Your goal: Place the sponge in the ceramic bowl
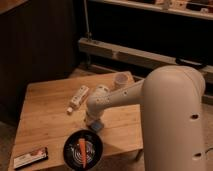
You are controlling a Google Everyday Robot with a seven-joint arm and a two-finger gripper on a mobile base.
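The black ceramic bowl point(75, 154) with pale rings sits at the table's front edge, and an orange stick-like object point(82, 148) lies in it. My gripper point(95, 123) points down just behind the bowl's far right rim, at the end of the white arm point(120, 97). A small bluish patch that looks like the sponge point(97, 127) shows at the gripper's tip, between it and the bowl's rim. Whether the sponge is held or lies on the table is hidden.
A white labelled tube point(78, 97) lies on the wooden table point(45, 115) left of the arm. A small pale cup point(120, 79) stands at the far right corner. A dark wrapped bar point(31, 157) lies at the front left. The robot's white body point(175, 125) fills the right.
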